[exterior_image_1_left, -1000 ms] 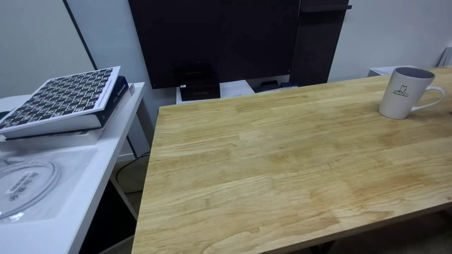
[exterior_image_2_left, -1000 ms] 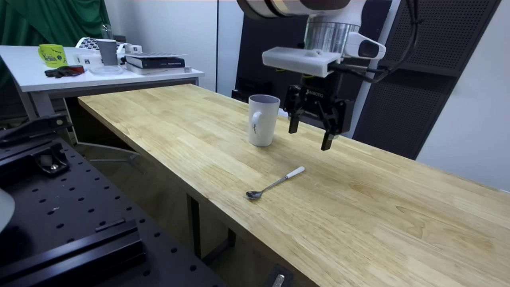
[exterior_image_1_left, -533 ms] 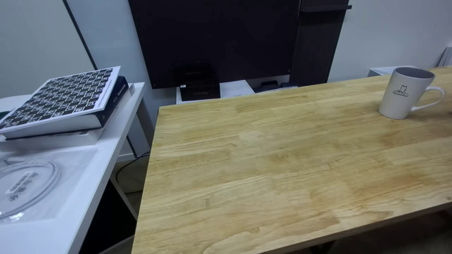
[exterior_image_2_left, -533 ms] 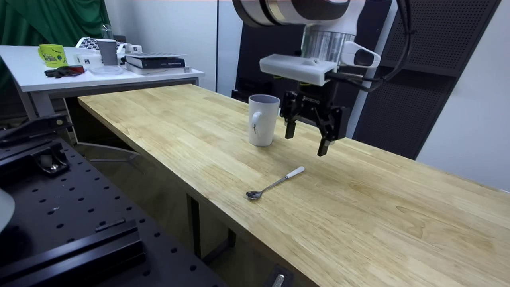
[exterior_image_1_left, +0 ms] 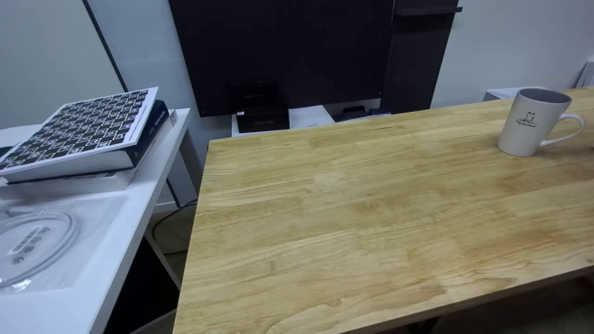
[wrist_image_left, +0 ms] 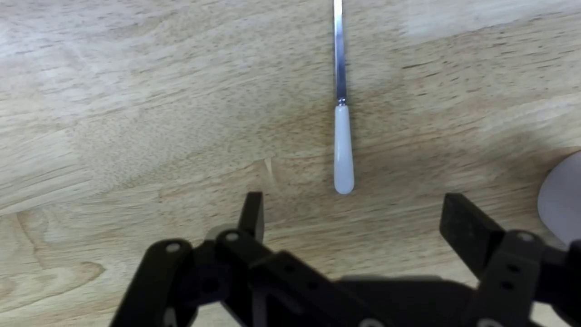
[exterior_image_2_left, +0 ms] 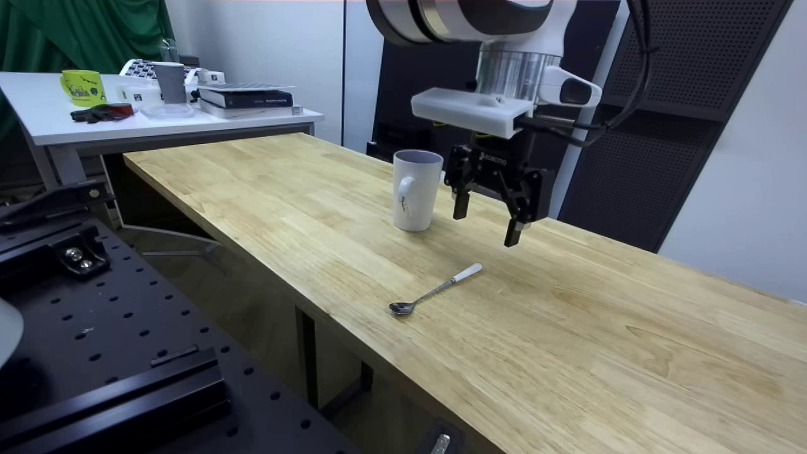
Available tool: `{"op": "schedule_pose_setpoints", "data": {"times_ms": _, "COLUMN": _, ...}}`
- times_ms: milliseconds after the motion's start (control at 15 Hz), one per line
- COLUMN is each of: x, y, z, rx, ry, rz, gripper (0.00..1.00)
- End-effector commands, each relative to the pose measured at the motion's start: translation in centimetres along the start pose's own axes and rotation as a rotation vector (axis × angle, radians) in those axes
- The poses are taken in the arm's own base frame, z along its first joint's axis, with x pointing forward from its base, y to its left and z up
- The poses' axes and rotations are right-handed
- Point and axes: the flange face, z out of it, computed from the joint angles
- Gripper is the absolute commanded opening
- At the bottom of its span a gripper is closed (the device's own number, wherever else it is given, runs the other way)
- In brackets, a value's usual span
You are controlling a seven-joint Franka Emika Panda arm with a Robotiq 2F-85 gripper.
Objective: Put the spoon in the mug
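I hold my hand (exterior_image_2_left: 486,228) above the wooden desk (exterior_image_2_left: 567,328), its fingers (wrist_image_left: 468,230) spread wide apart. Lower down, the spoon (wrist_image_left: 342,116) lies flat on the desk, and in the wrist view the tip of its white handle points toward the gap between my fingertips. The white mug (exterior_image_2_left: 421,197) stands upright on the same desk in both exterior views, near the spoon yet apart from it.
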Motion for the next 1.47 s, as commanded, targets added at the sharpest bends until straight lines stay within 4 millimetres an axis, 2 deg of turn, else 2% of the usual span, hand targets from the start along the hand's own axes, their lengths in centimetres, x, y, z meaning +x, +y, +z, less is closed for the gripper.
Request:
{"op": "schedule_pose_setpoints", "data": {"times_ms": 0, "x": 0.0, "y": -0.9, "z": 1.0, "rx": 0.023, "ry": 0.048, "rz": -0.028, "gripper": 1.00}}
{"op": "schedule_pose_setpoints", "data": {"times_ms": 267, "x": -0.1, "y": -2.5, "z": 2.5, "rx": 0.036, "ry": 0.062, "rz": -0.062, "gripper": 1.00}}
{"op": "schedule_pose_setpoints", "data": {"times_ms": 467, "x": -0.3, "y": -2.9, "z": 3.5, "rx": 0.033, "ry": 0.054, "rz": -0.072, "gripper": 1.00}}
{"op": "schedule_pose_setpoints", "data": {"times_ms": 1067, "x": -0.6, "y": -0.8, "z": 4.9, "rx": 0.012, "ry": 0.014, "rz": -0.035, "gripper": 1.00}}
{"op": "schedule_pose_setpoints", "data": {"times_ms": 1400, "x": -0.7, "y": -0.3, "z": 5.8, "rx": 0.016, "ry": 0.003, "rz": -0.027, "gripper": 1.00}}
